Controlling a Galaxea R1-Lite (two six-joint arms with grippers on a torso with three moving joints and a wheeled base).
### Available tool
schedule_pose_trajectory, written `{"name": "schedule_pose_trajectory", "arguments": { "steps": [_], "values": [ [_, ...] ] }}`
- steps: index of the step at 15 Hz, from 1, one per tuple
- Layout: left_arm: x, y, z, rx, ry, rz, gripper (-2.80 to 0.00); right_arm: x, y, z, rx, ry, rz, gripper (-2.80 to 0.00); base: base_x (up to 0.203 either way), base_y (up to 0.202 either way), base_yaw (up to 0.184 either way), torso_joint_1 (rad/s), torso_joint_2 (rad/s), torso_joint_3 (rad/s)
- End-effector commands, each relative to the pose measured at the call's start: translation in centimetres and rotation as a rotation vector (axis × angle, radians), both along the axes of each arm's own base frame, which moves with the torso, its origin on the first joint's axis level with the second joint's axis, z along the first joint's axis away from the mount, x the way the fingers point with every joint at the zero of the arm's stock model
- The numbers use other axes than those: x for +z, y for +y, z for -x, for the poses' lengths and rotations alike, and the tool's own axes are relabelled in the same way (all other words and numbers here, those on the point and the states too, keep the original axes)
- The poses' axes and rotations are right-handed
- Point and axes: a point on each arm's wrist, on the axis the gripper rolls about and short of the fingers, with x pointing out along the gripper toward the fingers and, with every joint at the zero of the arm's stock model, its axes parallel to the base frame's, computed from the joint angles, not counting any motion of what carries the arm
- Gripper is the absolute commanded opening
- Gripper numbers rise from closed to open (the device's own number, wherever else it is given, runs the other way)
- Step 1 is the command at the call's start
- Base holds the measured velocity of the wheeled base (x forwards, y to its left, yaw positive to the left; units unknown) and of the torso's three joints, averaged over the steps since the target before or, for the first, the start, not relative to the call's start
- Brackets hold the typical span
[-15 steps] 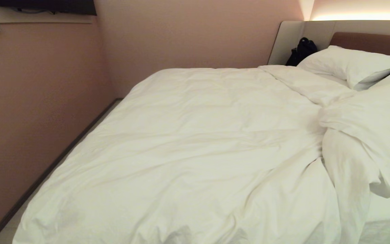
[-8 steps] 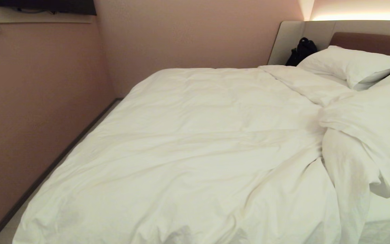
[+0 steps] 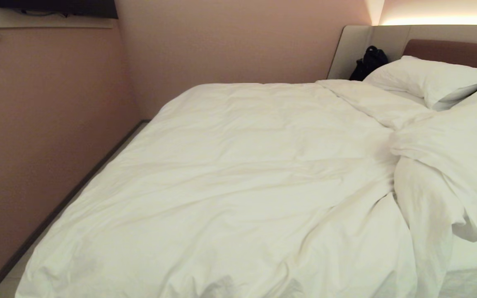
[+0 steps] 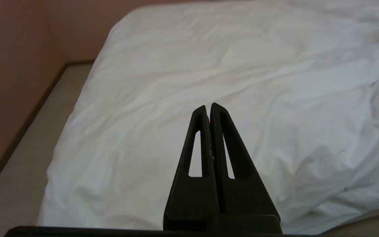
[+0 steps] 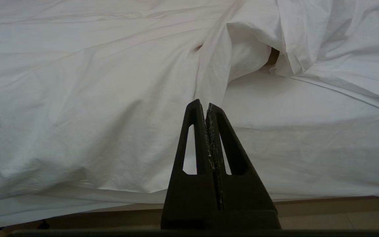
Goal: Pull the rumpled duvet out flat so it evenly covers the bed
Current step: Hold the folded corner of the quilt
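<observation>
Still, we see nothing shifted on the bed (image 3: 371, 45): the duvet (image 3: 230, 186) lies spread at left, bunched at right beside the pillows (image 3: 425, 78) and black bag (image 3: 369, 62). Our left gripper (image 4: 209, 107) and right gripper (image 5: 202, 104) hover pinched closed, empty.

The duvet (image 3: 238, 182) before me is white cloth, matt and soft, puffy, with shallow creases all over. The pillow (image 3: 425, 78) wears the same matt white cotton-like cloth. The sheet (image 5: 308, 138) on the mattress is thinner white fabric, smoother, stretched nearly flat. The headboard (image 3: 454, 51) looks padded, brown upholstery set in a smooth pale panel. The wall (image 3: 48, 124) is pink, matt, finely grained. My left gripper (image 4: 210, 107) is matt black plastic, its surface even. My right gripper (image 5: 206, 106) is the same dull black plastic, its inner edges scuffed and flecked pale. The floor (image 4: 18, 171) is smooth and beige.
</observation>
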Motion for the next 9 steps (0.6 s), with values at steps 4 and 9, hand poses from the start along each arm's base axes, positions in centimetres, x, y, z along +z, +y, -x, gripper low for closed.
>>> {"name": "schedule_pose_trajectory", "arguments": {
  "steps": [4,9],
  "values": [
    [-1.9,0.1,2.5,-0.040,-0.158,0.011,-2.80,0.0,0.0,0.0,0.001,0.001,0.000,-2.80,0.000,0.000,0.000,0.000,0.00,0.000],
    [-4.4,0.4,1.7,0.104,-0.071,0.035,-2.80,0.0,0.0,0.0,0.001,0.001,0.000,-2.80,0.000,0.000,0.000,0.000,0.00,0.000]
  ]
}}
